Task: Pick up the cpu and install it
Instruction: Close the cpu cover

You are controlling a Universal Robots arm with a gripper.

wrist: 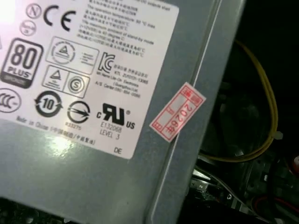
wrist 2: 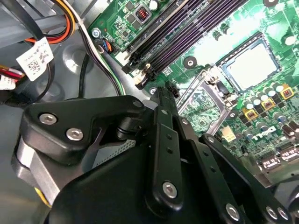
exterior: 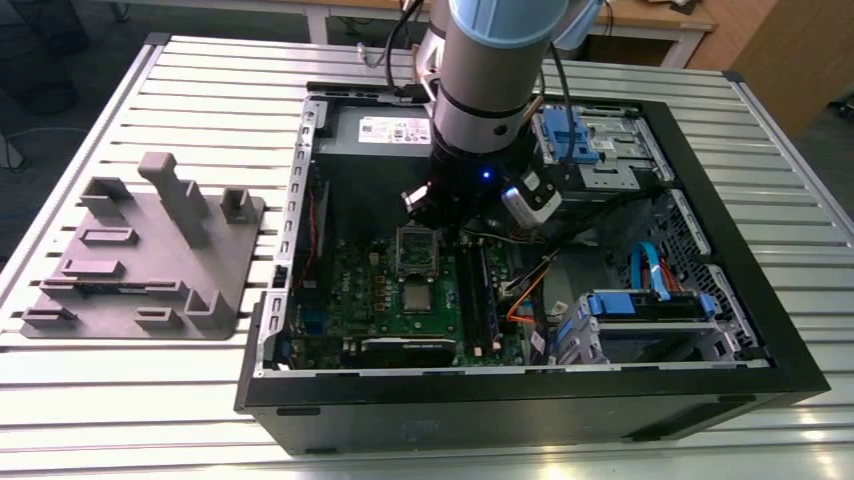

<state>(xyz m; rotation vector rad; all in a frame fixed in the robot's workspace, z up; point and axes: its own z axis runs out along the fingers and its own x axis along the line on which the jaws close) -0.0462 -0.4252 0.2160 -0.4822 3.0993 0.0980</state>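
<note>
Already the cpu (exterior: 419, 296) lies flat, seated on the motherboard (exterior: 354, 285), just on the near side of the jaws. The jaws are together.

Silver-grey arm (exterior: 487, 95), pale blue cap (exterior: 521, 20), black cables (exterior: 558, 85); black claw (wrist 2: 169, 105) links, silver screws (wrist 2: 74, 134).

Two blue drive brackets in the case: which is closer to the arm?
The higher blue bracket in the exterior view, right beside the arm. The other blue bracket lies well apart, lower on the exterior view's right.
</note>
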